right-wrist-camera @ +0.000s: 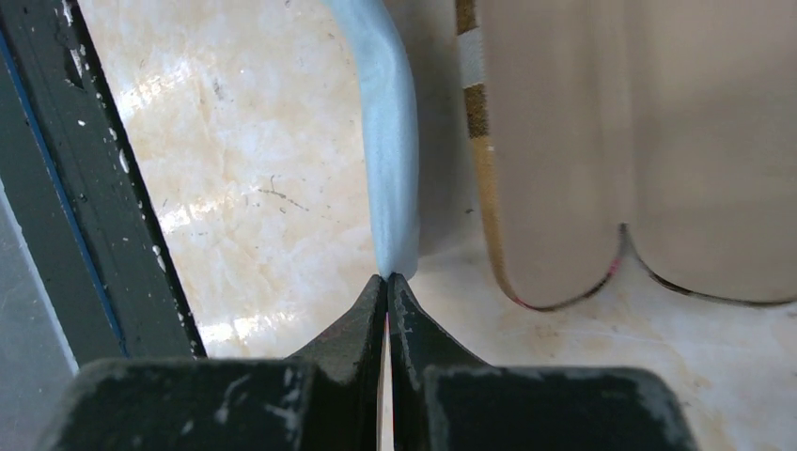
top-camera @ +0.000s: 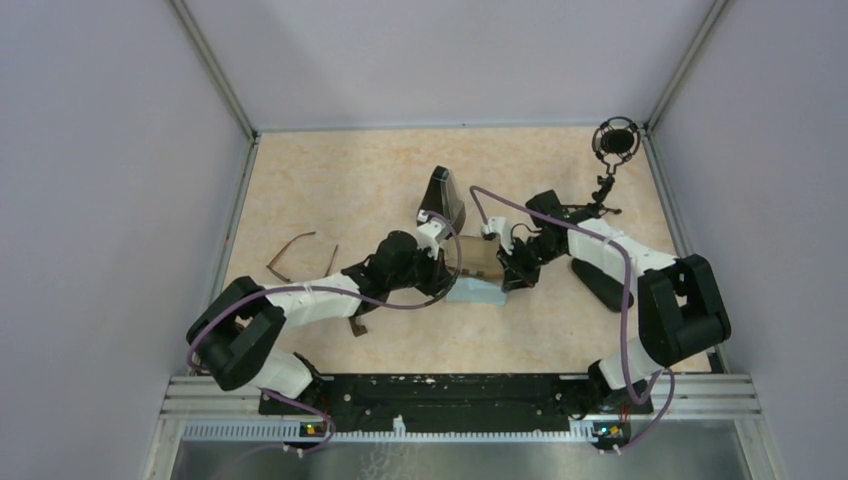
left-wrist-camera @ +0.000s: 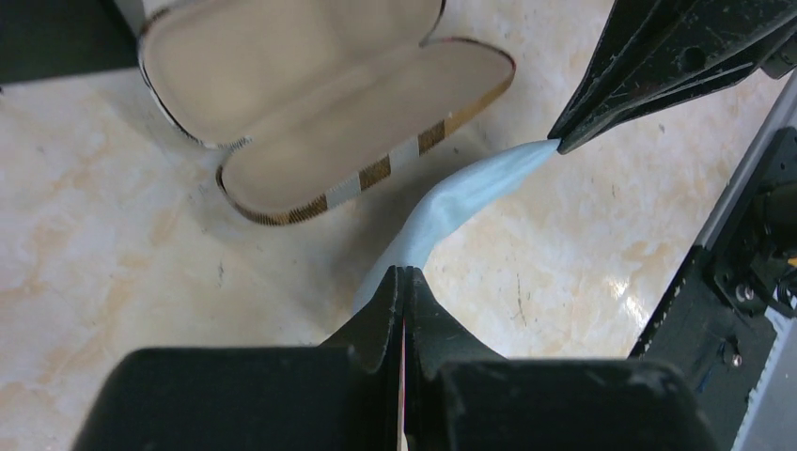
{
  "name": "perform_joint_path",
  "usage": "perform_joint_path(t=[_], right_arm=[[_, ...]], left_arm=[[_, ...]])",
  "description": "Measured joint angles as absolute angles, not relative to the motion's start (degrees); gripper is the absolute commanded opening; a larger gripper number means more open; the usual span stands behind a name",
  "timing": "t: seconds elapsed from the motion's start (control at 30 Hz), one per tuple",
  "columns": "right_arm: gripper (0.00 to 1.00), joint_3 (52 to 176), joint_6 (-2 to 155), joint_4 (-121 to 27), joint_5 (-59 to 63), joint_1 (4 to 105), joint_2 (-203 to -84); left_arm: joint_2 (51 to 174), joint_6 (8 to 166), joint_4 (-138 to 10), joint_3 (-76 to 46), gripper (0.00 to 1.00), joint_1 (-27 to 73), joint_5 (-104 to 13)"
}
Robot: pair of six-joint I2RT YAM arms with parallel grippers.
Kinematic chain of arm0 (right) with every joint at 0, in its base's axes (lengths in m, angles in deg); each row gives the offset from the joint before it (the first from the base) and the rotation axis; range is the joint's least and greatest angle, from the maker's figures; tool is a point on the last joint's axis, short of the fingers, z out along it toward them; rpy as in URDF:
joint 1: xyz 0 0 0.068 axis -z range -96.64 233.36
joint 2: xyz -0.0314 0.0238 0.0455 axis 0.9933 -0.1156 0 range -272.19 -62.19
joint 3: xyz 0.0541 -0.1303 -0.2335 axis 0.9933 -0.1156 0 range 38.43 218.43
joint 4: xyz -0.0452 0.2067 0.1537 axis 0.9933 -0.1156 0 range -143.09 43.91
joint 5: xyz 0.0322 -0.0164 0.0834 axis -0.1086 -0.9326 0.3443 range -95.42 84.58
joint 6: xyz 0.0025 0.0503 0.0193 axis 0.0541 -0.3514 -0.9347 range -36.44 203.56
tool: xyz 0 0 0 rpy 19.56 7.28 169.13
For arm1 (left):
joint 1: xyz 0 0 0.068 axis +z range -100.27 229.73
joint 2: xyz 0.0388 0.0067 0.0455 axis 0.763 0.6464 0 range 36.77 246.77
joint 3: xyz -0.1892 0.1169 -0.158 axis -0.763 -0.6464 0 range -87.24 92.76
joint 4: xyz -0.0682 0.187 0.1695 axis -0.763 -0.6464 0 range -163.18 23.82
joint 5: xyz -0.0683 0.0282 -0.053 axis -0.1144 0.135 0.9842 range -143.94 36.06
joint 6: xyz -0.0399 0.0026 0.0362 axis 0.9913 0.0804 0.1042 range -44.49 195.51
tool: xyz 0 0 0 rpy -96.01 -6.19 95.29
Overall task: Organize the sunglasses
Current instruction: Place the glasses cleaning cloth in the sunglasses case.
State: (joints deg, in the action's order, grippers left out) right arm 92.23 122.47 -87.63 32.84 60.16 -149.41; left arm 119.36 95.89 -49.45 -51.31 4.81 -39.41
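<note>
The slim brown-framed sunglasses (top-camera: 300,254) lie open on the table at the left, away from both grippers. A small brown piece (top-camera: 357,328) shows under the left arm; I cannot tell whether it is the amber pair. My left gripper (top-camera: 447,287) (left-wrist-camera: 404,274) is shut on one end of a light blue cloth (top-camera: 476,293) (left-wrist-camera: 451,202). My right gripper (top-camera: 508,281) (right-wrist-camera: 387,278) is shut on the other end of the cloth (right-wrist-camera: 390,141). The cloth hangs stretched between them, just in front of the open plaid case (top-camera: 478,258) (left-wrist-camera: 310,103) (right-wrist-camera: 611,141), which is empty.
A black triangular case (top-camera: 443,195) stands behind the plaid case. A long black object (top-camera: 601,285) lies under the right arm. A black round stand (top-camera: 614,141) sits at the back right corner. Grey walls close in the table on three sides.
</note>
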Motion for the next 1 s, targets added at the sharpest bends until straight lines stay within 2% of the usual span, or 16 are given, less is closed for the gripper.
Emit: perform_joint_path(t=[0.57,1.0], right_arm=[[0.00,97.1,119.4,-84.6,35.0,64.6,-150.5],[0.00,97.7,115.8,-78.5,34.8,67.5,-156.9]], left_arm=[[126.4,94.8,-50.0,-42.2,0.00,6.7,-47.2],[134.5,94.8,-51.3,-36.6,0.00,10.1,-46.9]])
